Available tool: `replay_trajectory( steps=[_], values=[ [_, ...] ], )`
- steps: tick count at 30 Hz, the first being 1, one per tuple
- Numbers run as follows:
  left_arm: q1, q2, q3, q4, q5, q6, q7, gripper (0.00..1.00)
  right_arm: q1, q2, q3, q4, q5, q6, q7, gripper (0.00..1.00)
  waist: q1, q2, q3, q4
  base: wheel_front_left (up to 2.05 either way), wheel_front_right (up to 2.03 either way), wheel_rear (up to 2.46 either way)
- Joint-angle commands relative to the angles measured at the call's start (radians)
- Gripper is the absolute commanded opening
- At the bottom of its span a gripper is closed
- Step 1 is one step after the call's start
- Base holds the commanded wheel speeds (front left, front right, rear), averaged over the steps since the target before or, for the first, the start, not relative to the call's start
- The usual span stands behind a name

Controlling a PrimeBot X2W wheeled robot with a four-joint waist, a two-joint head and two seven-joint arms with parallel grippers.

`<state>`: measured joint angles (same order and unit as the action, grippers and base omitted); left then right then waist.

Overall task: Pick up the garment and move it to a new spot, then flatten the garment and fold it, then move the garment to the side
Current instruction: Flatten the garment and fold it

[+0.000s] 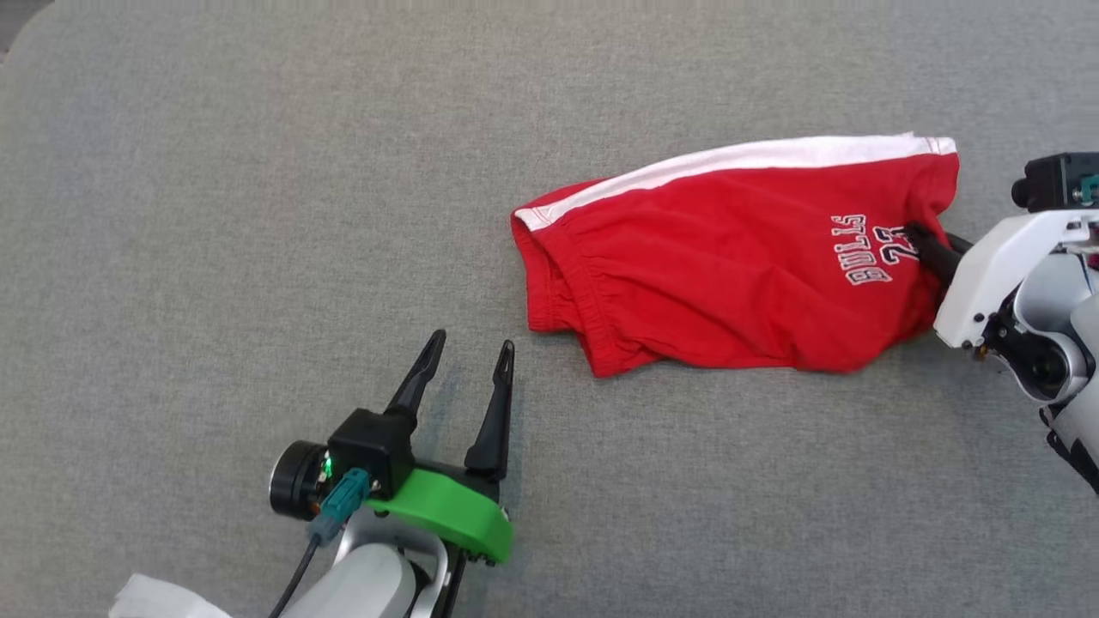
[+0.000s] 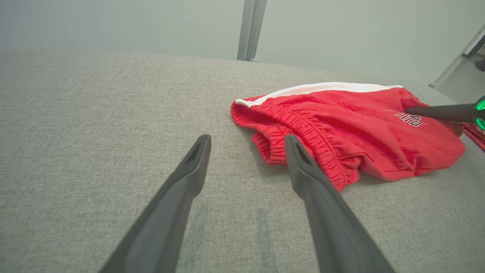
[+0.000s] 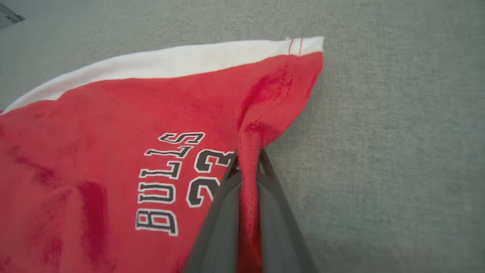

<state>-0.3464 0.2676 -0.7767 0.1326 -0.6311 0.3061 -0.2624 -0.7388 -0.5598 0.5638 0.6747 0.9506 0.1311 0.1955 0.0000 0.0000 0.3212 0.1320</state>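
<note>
So the garment is a pair of red shorts (image 1: 730, 266) with a white stripe (image 1: 755, 159) along one side and a "BULLS 23" print (image 1: 863, 249) near the leg hem. They're lying a bit rumpled on the grey fabric worktop (image 1: 258, 215), off to the right of centre in the head view. The elastic waistband (image 1: 575, 283) points toward the middle and the leg end toward the right edge.

The right hand (image 1: 923, 245) comes in from the right side and is clamped tight on the shorts. In the right wrist view you can see a ridge of red cloth from the hem squeezed between the two dark fingers (image 3: 273, 204), right beside the "23". The rest of the shorts lies on the worktop.

The left hand (image 1: 474, 339) is at the lower middle, fingers spread wide with nothing in them. It's near the waistband end but not touching the fabric. From the left wrist view the right-side finger (image 2: 326, 212) overlaps the waistband, but that's just the angle.
</note>
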Motion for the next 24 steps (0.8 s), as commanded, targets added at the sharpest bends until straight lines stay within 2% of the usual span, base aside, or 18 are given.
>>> replay_trajectory(
  steps=[1,6,11,20,24],
  values=[
    [0.039,0.013,0.009,0.002,0.006,-0.005,-0.003,1.0,0.039,-0.013,-0.003,-0.021,0.02,-0.001,-0.017,0.0,0.0,0.0,-0.064,-0.053,0.0,0.0,0.0],
    [0.119,0.032,0.025,-0.005,0.027,-0.025,-0.003,1.0,0.139,-0.038,-0.018,-0.05,0.056,-0.001,-0.048,0.0,0.0,0.0,-0.133,-0.09,0.0,0.0,0.0],
    [0.192,0.036,0.057,-0.008,0.064,-0.043,-0.003,1.0,0.211,-0.056,-0.063,-0.018,0.06,-0.001,-0.087,0.0,0.0,0.0,-0.178,-0.108,0.0,0.0,0.0],
    [0.258,-0.019,0.116,0.001,0.113,-0.092,-0.003,1.0,0.182,-0.075,-0.118,-0.023,-0.015,-0.001,-0.124,0.0,0.0,0.0,-0.198,-0.098,0.0,0.0,0.0],
    [0.271,-0.05,0.13,0.018,0.126,-0.116,-0.003,1.0,0.146,-0.045,-0.1,-0.076,-0.085,-0.001,-0.094,0.0,0.0,0.0,-0.198,-0.083,0.0,0.0,0.0]
  ],
)
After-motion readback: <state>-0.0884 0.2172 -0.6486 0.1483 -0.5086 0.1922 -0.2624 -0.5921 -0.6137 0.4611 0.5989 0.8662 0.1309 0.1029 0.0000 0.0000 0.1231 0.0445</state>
